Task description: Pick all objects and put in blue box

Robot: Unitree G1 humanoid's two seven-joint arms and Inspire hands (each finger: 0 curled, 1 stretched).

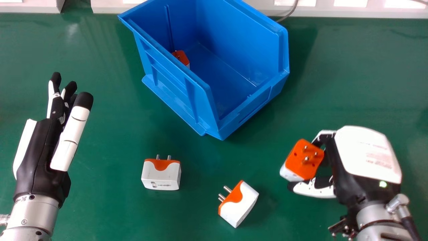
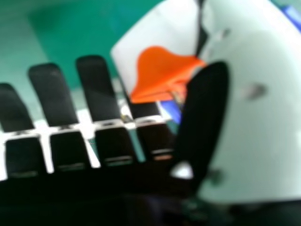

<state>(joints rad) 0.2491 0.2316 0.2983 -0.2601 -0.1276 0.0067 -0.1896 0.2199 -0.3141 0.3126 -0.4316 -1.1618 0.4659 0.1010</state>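
My right hand (image 1: 347, 160) is at the right of the head view, its fingers and thumb pinching an orange and white plug adapter (image 1: 305, 160), pins facing up. In the right hand view the same adapter (image 2: 162, 73) sits between the fingertips and thumb of my right hand (image 2: 207, 113). A second adapter (image 1: 161, 175) lies on the table left of centre, and a third (image 1: 238, 204) nearer the front edge. One more adapter (image 1: 182, 57) rests inside the blue box (image 1: 167, 90). My left hand (image 1: 40, 147) is held at the left with straight fingers.
The green table (image 1: 110, 207) spreads around the box, which stands at the back centre with its low front corner toward the robot. Pale framework (image 1: 351, 11) and a grey cable (image 1: 290, 12) run along the far edge.
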